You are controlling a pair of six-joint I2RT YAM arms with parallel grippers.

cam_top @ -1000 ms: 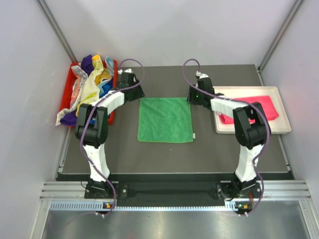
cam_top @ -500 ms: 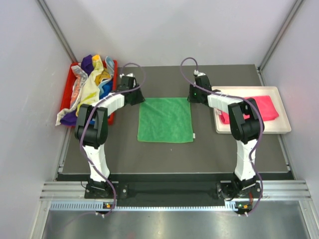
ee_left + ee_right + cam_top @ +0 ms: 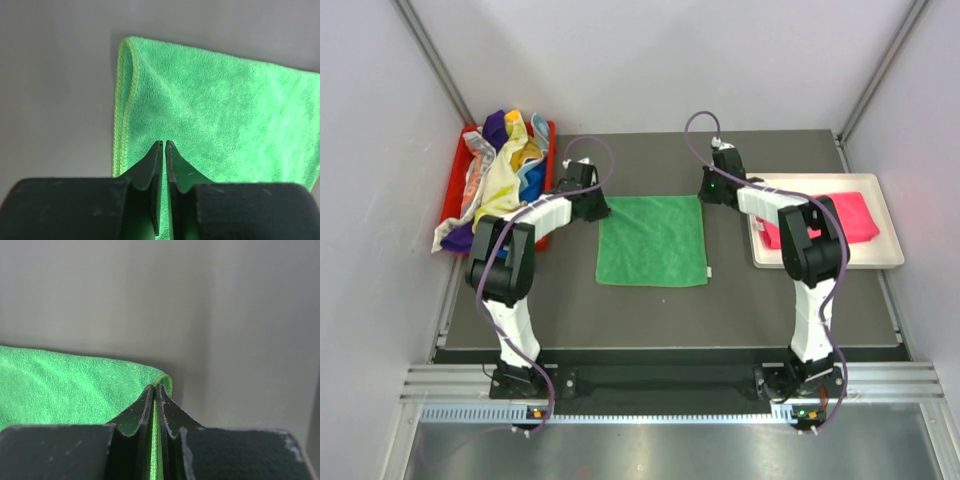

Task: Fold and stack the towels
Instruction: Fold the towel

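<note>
A green towel [image 3: 652, 240] lies spread flat in the middle of the dark table. My left gripper [image 3: 603, 208] sits at its far left corner, and in the left wrist view the gripper [image 3: 164, 143] is shut with the green towel [image 3: 225, 115] showing through the thin slit between the jaws. My right gripper [image 3: 703, 195] is at the far right corner. The right wrist view shows this gripper [image 3: 155, 387] shut on the edge of the green towel [image 3: 60, 385], which rises slightly at the tips. A folded pink towel [image 3: 830, 215] lies on the white tray.
A red bin [image 3: 549, 140] at the far left holds a heap of mixed towels [image 3: 500, 170], some hanging over its near edge. The white tray [image 3: 830, 262] stands at the right of the table. Grey walls close in on both sides.
Both grippers came in onto the towel's far corners and closed from open to shut.
</note>
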